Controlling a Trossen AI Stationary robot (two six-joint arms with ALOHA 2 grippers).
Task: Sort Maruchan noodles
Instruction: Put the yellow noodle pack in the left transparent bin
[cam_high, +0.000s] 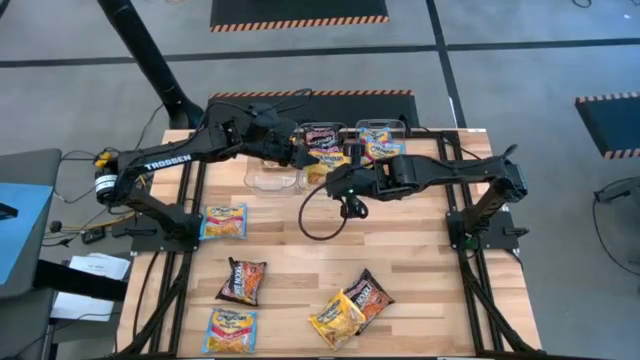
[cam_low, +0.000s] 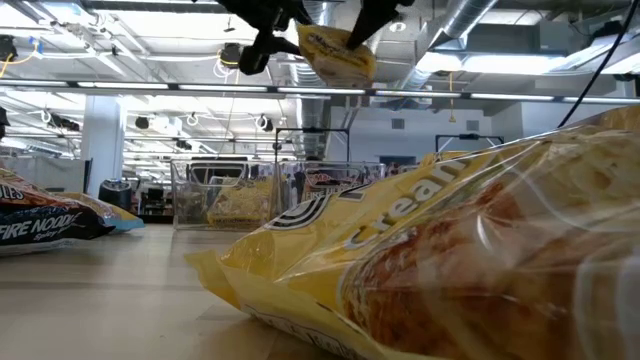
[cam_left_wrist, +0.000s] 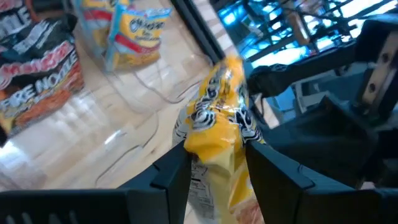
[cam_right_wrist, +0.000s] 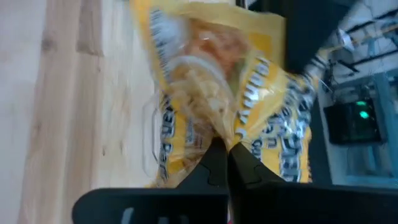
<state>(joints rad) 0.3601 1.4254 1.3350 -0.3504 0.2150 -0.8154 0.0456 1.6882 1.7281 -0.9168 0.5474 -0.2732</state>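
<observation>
both arms meet over the far middle of the counter (cam_high: 400, 260), the right one holding a yellow packet (cam_high: 322, 172) in the air just in front of the row of clear bins (cam_high: 272, 178). the left gripper (cam_left_wrist: 214, 165) has its fingers part open around one end of the packet, and the right gripper (cam_right_wrist: 227, 163) has its fingers pinched tight on a fold of the wrapper at another edge. from table height the packet hangs high above the counter between the two arms, crumpled and tilted.

this looks like a hand-over between the arms in the middle of sorting. the bins already hold a dark fire noodle packet (cam_left_wrist: 37, 74) and a light blue one (cam_left_wrist: 127, 34). the nearest bin on the left holds a yellow one, mostly hidden from above. loose on the counter wait two light blue packets (cam_high: 224, 222), a dark one (cam_high: 243, 281), and a yellow-and-dark pair (cam_high: 350, 305) touching each other near the front.

the next move calls for the left gripper to close on the packet and the right to let go cleanly, then carry the yellow packet over the bin for its colour. if both pull, the thin wrapper could tear or slip.
</observation>
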